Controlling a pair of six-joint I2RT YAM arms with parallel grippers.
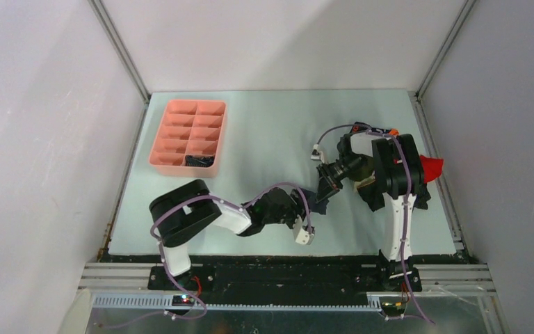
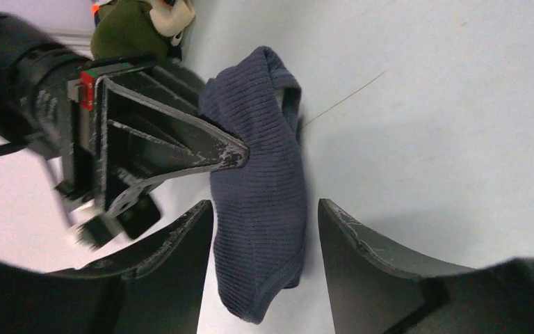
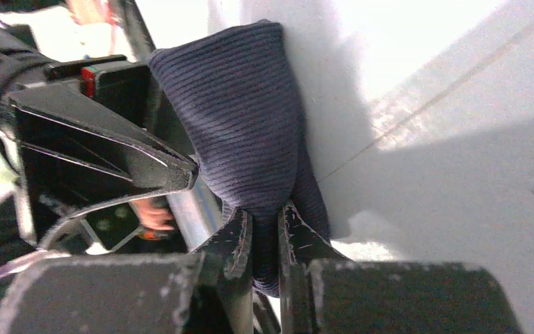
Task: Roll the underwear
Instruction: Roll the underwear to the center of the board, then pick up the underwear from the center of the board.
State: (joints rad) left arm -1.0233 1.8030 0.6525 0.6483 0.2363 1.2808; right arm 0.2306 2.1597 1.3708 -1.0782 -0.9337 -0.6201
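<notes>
on the pale table (image 1: 264,132), well apart from the pink compartmented tray (image 1: 158,139) at the far left, the navy ribbed brief (image 2: 261,174) lies mid-table between the two arms, gathered into a narrow band; its long axis runs from one gripper toward the other, on a slant in the top view; in the left wrist view it points straight away from the camera, rounded free end nearest the lens; the right gripper (image 3: 265,212) has its jaws pressed together on a fold of the brief farther along the band; the left gripper (image 2: 265,209) is spread, fingers straddling the band near the free end, holding nothing; as i judge it, the roll starts here; the left jaws should close across the full width of the free end, not one edge, then turn it over along the long axis toward the pinch, while the right holds the band taut and straight so the roll does not skew
</notes>
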